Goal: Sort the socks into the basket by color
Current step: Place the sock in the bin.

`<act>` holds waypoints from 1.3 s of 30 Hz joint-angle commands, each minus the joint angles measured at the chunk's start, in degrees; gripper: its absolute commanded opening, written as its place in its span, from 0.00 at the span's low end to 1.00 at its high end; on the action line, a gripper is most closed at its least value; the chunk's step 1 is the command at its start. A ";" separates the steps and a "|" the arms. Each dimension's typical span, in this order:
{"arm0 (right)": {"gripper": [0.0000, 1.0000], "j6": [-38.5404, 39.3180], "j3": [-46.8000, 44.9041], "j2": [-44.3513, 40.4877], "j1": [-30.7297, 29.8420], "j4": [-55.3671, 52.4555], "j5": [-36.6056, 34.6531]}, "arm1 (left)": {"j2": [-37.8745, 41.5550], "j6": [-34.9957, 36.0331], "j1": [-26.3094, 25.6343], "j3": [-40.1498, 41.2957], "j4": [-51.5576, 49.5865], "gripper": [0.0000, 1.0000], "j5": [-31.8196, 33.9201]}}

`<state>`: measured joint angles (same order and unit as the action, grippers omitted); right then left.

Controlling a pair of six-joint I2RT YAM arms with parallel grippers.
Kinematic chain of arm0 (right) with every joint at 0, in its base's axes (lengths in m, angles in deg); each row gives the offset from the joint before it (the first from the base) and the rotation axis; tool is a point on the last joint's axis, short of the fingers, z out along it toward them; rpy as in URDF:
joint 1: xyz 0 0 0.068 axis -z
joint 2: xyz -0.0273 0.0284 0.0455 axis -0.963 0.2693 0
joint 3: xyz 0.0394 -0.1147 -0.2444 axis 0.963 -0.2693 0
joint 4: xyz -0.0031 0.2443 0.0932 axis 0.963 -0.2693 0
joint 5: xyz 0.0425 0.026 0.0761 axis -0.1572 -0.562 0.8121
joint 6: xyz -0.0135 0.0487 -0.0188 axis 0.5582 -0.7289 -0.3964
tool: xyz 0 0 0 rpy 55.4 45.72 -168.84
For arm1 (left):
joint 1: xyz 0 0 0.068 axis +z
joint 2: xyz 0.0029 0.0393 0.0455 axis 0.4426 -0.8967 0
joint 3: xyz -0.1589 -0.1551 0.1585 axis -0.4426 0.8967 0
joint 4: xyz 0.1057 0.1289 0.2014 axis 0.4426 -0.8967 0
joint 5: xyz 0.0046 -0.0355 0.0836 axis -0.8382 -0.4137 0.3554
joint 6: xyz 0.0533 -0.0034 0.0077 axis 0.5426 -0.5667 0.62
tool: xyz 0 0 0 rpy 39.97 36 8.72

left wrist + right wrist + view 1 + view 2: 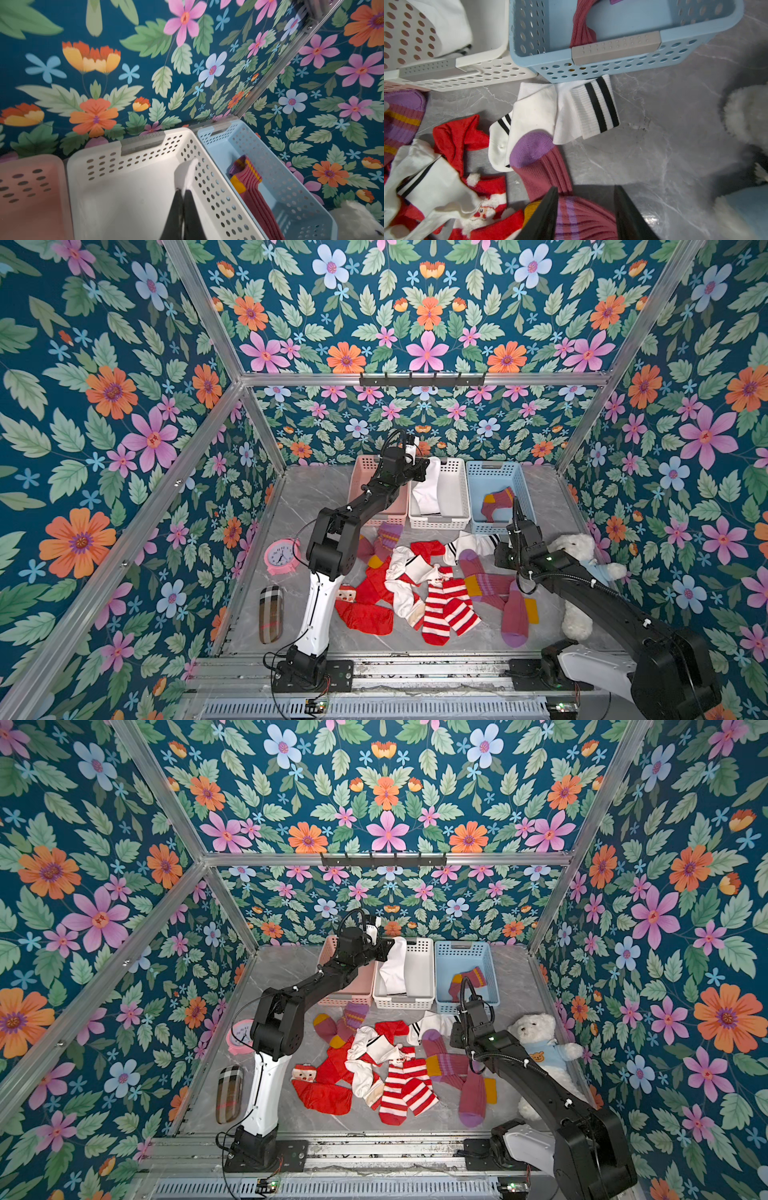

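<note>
Left pincer [184, 191] pinches soft white sock [187, 172] over perforated, seemingly plastic basket [99, 166].

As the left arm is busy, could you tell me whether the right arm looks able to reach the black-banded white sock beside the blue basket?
Probably yes: the right gripper hangs open close by, and the black-banded white sock lies uncovered beside the blue basket.

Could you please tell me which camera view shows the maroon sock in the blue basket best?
The left wrist view: the maroon sock is close, ribbing and mustard patch clear. Both top views show it small; the right wrist view crops it.
</note>
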<state>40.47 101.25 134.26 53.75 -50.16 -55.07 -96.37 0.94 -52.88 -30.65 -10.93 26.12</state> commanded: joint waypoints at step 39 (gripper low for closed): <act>0.41 -2.05 0.21 14.60 1.20 10.86 0.70 | 32.28 0.17 -2.61 35.06 -3.12 0.48 13.62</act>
<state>38.50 101.01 148.07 54.98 -42.68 -53.95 -65.51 0.59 -55.16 3.25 -13.92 37.25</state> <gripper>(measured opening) 0.405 0.485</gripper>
